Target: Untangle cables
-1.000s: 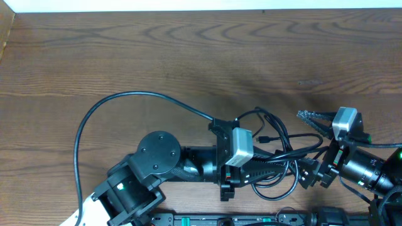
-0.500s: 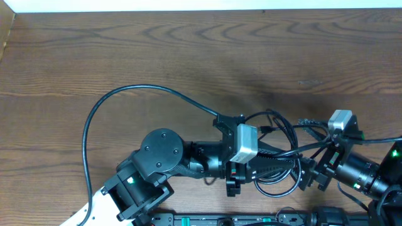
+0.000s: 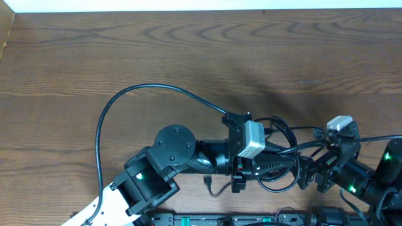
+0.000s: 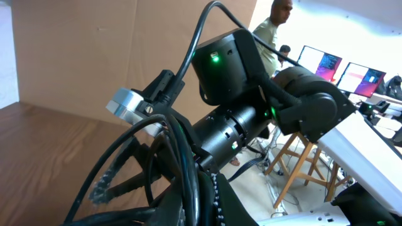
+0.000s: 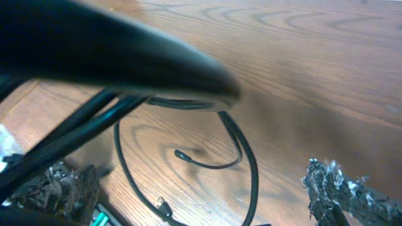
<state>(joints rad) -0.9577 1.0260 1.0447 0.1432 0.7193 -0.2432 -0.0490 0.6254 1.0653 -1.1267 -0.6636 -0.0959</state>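
Observation:
The thin black cables (image 3: 281, 152) hang looped together above the near right of the table. My left gripper (image 3: 276, 164) points right and is shut on the bundle; in the left wrist view several strands (image 4: 182, 157) run up out of its closed jaws (image 4: 207, 204). My right gripper (image 3: 313, 176) sits just right of the tangle and is open, its taped fingers (image 5: 342, 188) far apart. Between them a cable loop (image 5: 248, 160) and a small plug end (image 5: 179, 154) hang above the wood. A blurred dark shape hides the upper left of the right wrist view.
The left arm's own thicker black cable (image 3: 144, 93) arcs over the table's middle left. The table's near edge and a black rail (image 3: 251, 220) lie right below both grippers. The right arm (image 4: 251, 119) stands close in front of the left wrist camera.
The left arm has shifted right and slightly farther from the near edge, dragging the cable bundle with it. The right gripper has drawn back toward the near edge, still open.

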